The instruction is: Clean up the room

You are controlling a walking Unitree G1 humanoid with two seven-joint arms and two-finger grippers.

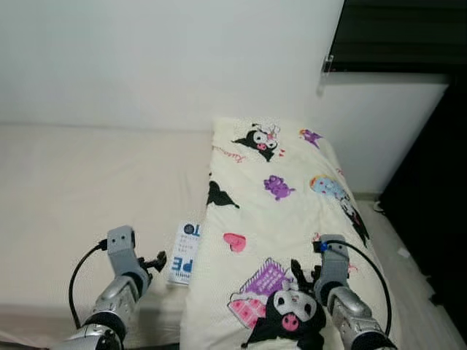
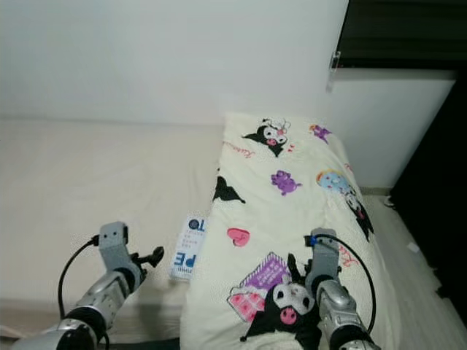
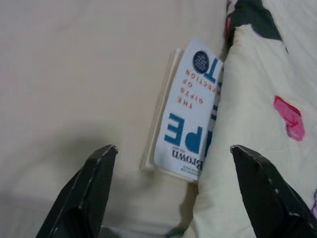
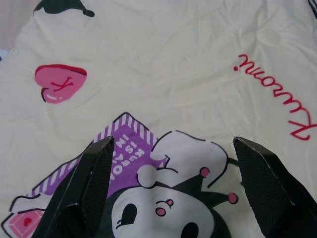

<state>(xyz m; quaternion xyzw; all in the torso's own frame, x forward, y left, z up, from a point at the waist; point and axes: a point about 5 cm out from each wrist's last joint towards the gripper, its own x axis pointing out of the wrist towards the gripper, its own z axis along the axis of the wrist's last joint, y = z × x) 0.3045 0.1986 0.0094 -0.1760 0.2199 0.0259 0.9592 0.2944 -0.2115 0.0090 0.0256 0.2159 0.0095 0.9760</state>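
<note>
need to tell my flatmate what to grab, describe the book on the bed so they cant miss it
On the cream bed, look along the left edge of the cartoon-print blanket. The book lies flat there, partly tucked under that edge, ahead of the left gripper. It has a white cover with big blue letters and small red ones.

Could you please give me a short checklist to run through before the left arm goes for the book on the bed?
1. Left end effector open: ok.
2. Book lined up ahead of its fingers: ok.
3. Book free of cover: not ok, the printed blanket overlaps its one long edge.
4. Right end effector open above the blanket, holding nothing: ok.
5. Book's far side clear on the mattress: ok.
</note>
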